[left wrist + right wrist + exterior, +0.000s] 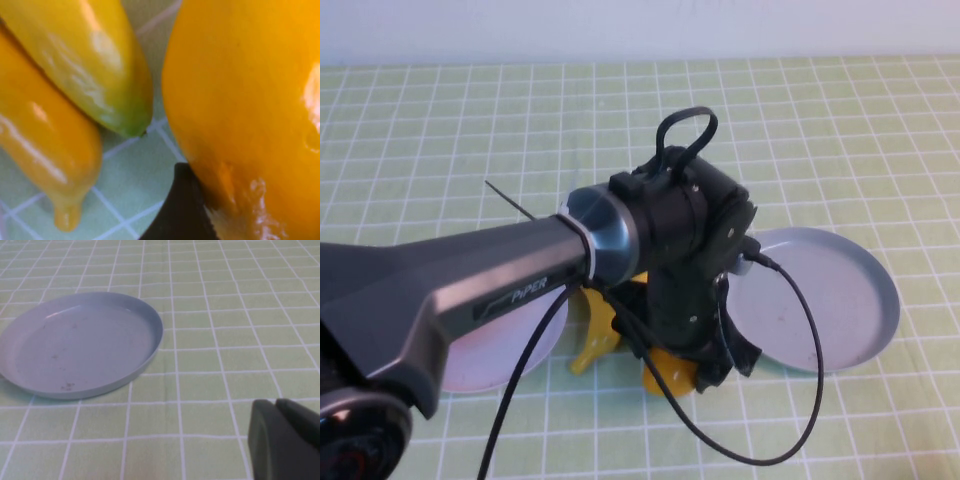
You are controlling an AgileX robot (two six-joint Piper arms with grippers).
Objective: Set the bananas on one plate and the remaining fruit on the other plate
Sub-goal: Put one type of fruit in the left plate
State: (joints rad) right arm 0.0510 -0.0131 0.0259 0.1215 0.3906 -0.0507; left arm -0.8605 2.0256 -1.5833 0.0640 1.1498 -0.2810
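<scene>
Left gripper (705,365) is down between the plates with one finger (180,210) touching a mango (250,115); opening: not shut, but cannot tell how wide. Bananas (65,100) lie just beside on the surface (135,175). Right gripper (285,440) hovers near the grey plate (80,347).

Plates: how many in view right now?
2. Grey-blue plate on the robot's right, pale pink plate on its left, mostly hidden under the left arm. Left gripper hangs low between them; right gripper parked aside.

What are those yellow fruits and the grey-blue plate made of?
The bananas and plump fruit, under the left gripper, look like glossy moulded plastic: bright streaky highlights. The grey-blue plate seems matte plastic or melamine, with dark specks. The right gripper waits beside it.
</scene>
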